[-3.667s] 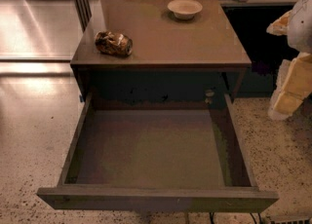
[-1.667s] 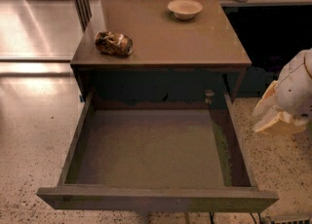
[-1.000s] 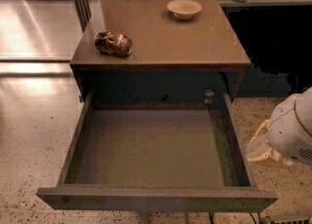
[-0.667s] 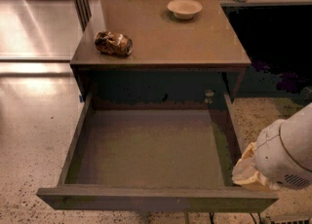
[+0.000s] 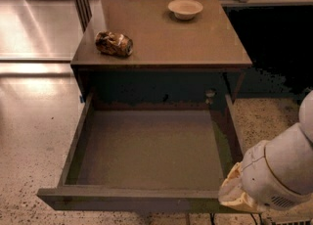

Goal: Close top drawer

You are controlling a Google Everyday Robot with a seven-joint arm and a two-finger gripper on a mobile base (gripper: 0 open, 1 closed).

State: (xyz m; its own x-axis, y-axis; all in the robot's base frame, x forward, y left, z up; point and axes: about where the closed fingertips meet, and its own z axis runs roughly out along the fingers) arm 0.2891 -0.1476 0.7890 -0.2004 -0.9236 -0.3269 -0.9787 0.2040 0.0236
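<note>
Cream-coloured gripper (image 5: 234, 192) on a bulky white arm (image 5: 288, 168) sits nearest, at the right end of the drawer's front, touching or just beside that corner. It is shut; whether it is holding anything I cannot tell. The wide, shallow, dark olive-grey top drawer (image 5: 127, 200) stands pulled far out, lying left of and beyond the gripper, its front running left to right. To my eye the push must go away, toward the brown cabinet (image 5: 166, 38). On top rest a crushed brownish can (image 5: 114, 43) and, farther back, a pale shallow bowl (image 5: 185, 8).
</note>
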